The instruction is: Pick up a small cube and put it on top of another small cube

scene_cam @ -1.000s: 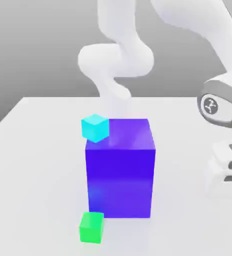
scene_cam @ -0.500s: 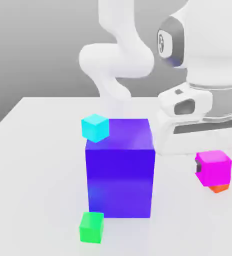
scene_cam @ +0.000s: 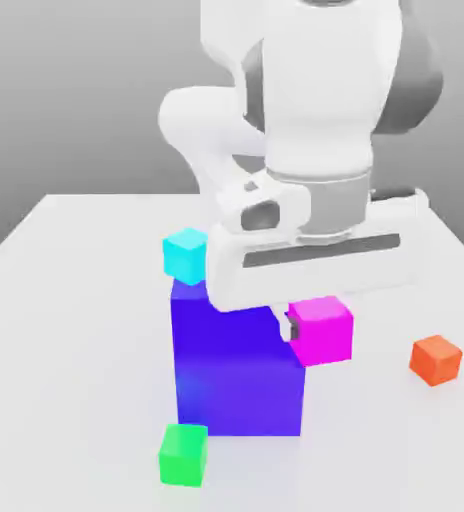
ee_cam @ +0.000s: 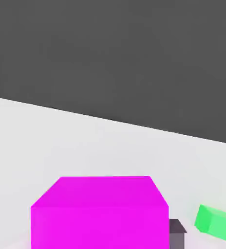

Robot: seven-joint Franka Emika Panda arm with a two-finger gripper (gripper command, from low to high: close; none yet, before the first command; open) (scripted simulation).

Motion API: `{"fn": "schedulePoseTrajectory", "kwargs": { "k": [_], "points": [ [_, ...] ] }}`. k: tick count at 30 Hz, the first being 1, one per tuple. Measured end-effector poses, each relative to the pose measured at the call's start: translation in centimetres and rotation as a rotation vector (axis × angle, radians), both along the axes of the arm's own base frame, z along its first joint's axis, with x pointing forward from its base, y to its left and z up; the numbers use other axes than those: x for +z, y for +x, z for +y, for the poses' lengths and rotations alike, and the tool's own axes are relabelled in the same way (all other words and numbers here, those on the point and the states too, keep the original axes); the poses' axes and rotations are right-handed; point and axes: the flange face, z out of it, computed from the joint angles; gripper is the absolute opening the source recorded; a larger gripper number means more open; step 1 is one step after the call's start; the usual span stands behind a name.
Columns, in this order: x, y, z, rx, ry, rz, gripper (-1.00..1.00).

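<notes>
The magenta-pink cube [scene_cam: 322, 329] is gripped in the claw [scene_cam: 311, 330], held above the table [scene_cam: 66, 330] beside the blue-purple block [scene_cam: 238, 370].

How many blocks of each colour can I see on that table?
Magenta cube, in the gripper: 1
Cyan cube: 1
Orange cube: 1
Green cube: 1
Big blue-purple block: 1
Total: 5
</notes>
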Motion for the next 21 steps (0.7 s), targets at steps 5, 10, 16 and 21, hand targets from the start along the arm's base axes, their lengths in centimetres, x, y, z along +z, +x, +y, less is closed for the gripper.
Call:
{"fn": "schedulePoseTrajectory", "kwargs": {
  "k": [5,10,16,21],
  "points": [
    [-3.3,-1.0,-4.5,0.010,-0.020,0.020,-1.00],
    [-7.2,-2.7,-9.6,0.014,-0.036,0.045,-1.00],
    [-13.1,-3.4,-11.3,0.032,-0.045,0.054,-1.00],
    [-15.1,-3.5,-11.2,0.033,-0.044,0.055,1.00]
  ]
}}
